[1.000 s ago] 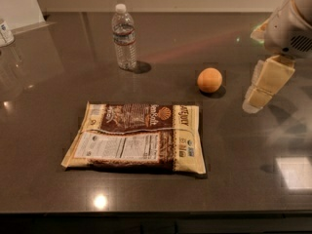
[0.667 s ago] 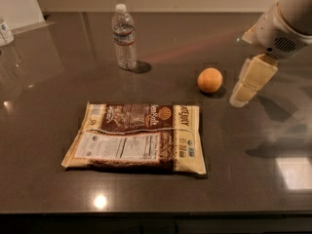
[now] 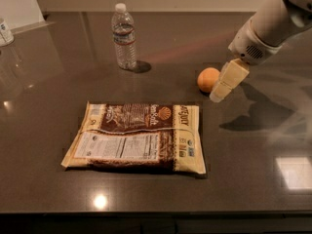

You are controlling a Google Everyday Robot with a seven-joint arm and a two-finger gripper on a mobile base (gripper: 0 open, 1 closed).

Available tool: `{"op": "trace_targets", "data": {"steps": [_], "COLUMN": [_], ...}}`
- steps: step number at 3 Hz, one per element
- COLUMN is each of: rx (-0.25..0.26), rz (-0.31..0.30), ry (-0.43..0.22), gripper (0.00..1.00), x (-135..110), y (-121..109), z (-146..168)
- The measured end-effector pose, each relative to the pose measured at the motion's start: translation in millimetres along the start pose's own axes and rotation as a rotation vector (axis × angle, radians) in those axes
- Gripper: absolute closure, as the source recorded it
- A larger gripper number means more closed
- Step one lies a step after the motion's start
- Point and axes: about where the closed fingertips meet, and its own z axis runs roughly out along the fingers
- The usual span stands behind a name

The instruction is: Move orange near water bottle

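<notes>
The orange (image 3: pixel 207 79) sits on the dark table, right of centre. The water bottle (image 3: pixel 124 37) stands upright at the back, left of centre, well apart from the orange. My gripper (image 3: pixel 218 94) comes in from the upper right on a white arm; its pale yellow fingers (image 3: pixel 231 78) hang just to the right of the orange, very close to it or touching it. Nothing is held in it.
A large brown and cream snack bag (image 3: pixel 139 137) lies flat in the middle front of the table. A small white container (image 3: pixel 4 31) stands at the far left edge. The table's front edge (image 3: pixel 156 211) runs along the bottom.
My gripper has moved left and a little down, from well right of the orange to right beside it. The orange, bottle and bag have not moved.
</notes>
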Motion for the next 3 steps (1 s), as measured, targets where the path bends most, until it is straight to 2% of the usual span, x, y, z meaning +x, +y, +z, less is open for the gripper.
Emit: {"op": "trace_targets", "data": {"steps": [1, 2, 3], "rx": [-0.006, -0.019, -0.030], "rz": [0.050, 0.074, 0.088], "ry": [-0.008, -0.011, -0.001], "gripper": [0.00, 0.00, 0.18], "x": [0.0, -2.0, -0.5], "y": [-14.1, -21.7, -23.8], "z": [23.5, 41.3, 53.7]}}
